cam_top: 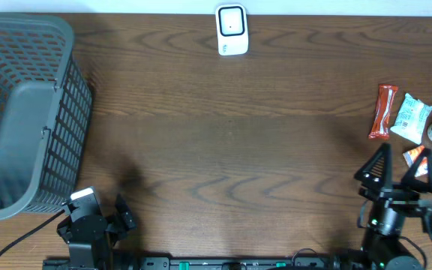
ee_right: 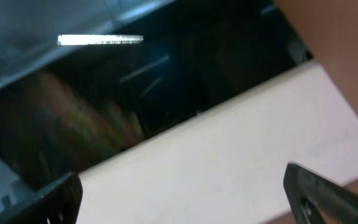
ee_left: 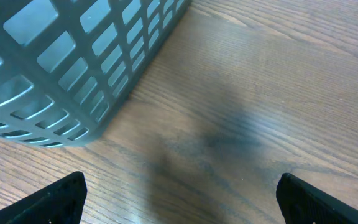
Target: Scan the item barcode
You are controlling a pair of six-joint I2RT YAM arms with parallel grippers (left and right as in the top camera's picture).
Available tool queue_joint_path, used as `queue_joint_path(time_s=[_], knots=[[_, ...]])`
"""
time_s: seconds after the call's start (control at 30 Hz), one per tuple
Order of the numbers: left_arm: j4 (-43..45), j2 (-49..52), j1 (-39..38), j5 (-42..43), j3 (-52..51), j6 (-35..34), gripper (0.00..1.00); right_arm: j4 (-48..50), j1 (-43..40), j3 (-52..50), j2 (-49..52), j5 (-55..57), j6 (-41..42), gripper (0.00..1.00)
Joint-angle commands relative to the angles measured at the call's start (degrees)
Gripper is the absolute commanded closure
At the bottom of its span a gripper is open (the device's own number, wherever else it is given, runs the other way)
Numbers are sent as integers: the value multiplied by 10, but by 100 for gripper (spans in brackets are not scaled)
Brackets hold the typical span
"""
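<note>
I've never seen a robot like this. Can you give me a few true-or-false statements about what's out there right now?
1. The basket sits on the robot's left side. True.
2. The scanner lies inside the basket. False: it stands outside, well away from it.
3. The red packet lies next to a white packet. True.
4. The left end effector grips a packet. False: it is open and empty.
</note>
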Motion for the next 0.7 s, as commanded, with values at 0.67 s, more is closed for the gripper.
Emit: queue_joint_path(time_s=[0.67], knots=[[-1, -1, 2, -3, 0, -5, 2, -238, 4, -35, -4, 15, -48, 1]])
